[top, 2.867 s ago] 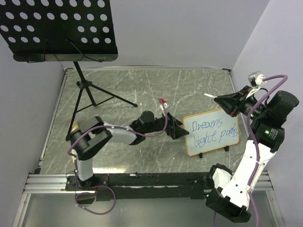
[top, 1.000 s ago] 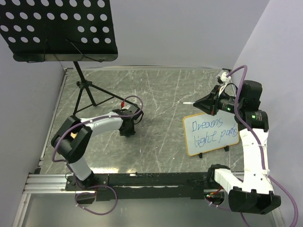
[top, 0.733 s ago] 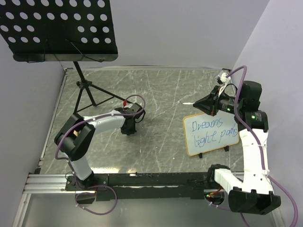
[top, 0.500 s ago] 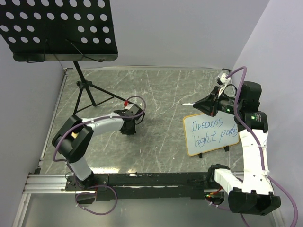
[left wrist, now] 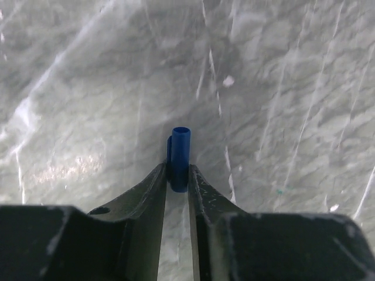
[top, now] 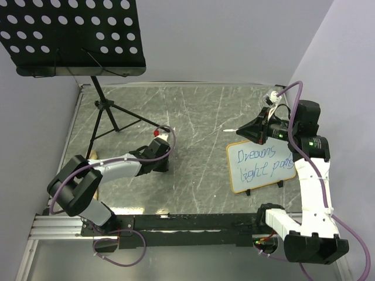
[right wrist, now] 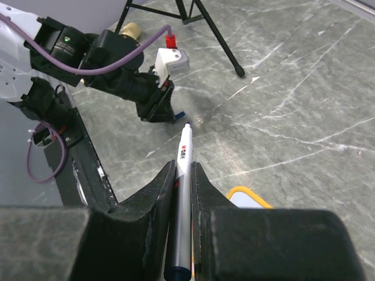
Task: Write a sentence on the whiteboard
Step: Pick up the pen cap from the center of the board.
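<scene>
Whiteboard (top: 262,166) stands toward 4 o'clock on the grey marbled tabletop (top: 199,111), propped on small dark feet. Its face is tilted up to the overhead camera and its tan frame has rounded corners. On it the sentence (top: 261,163) runs in blue handwriting over two lines, roughly "Dreams" above "light path".

At about 11 o'clock from the board, the right claw (top: 241,131) is clenched on a white marker (right wrist: 183,193). The marker's barrel lies between the two fingers and its tip points toward 9 o'clock in the overhead view, clear of the board's surface. One tan corner of the frame shows just beside the fingers in the right wrist view.

Well apart, near 8 o'clock on the tabletop, the left claw (left wrist: 179,172) grips a small blue cap (left wrist: 180,152), whose open end sticks out past the fingertips. Whether the cap touches the tabletop cannot be told.

A black perforated music stand (top: 76,35) stands at 10 o'clock.
</scene>
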`<state>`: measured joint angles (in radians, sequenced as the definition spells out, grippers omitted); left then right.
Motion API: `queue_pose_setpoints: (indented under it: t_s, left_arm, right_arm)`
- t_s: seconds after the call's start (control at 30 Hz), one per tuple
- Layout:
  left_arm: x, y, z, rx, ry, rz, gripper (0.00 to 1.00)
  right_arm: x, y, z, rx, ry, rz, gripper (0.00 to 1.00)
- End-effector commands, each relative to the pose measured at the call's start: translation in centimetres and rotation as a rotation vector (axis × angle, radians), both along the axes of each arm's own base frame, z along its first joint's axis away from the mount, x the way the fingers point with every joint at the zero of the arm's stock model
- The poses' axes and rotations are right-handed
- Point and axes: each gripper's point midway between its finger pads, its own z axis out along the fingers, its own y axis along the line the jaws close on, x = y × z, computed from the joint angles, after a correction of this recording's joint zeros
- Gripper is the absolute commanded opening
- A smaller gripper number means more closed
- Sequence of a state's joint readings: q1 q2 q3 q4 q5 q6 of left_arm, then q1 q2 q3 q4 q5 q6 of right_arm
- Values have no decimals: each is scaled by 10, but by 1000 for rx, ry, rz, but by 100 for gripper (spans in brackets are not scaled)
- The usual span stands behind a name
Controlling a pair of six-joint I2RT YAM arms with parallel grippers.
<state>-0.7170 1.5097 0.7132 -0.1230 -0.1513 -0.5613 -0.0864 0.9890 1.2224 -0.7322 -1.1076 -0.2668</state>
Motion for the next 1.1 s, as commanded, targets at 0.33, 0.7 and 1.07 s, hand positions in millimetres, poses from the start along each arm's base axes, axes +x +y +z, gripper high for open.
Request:
queue_pose_setpoints:
  t_s: [0.33,0.7,1.07]
  left_arm:
    - [1,11,-15,394,32,26,45]
    - [-6,-5,-11,511,17,6,43]
    - [-12,-8,-33,499,71,-16,29]
  right_arm:
    - [1,6,1,15,-5,46,0]
    - [-1,6,3,14,-15,45,0]
    - [-4,7,4,16,-20,46,0]
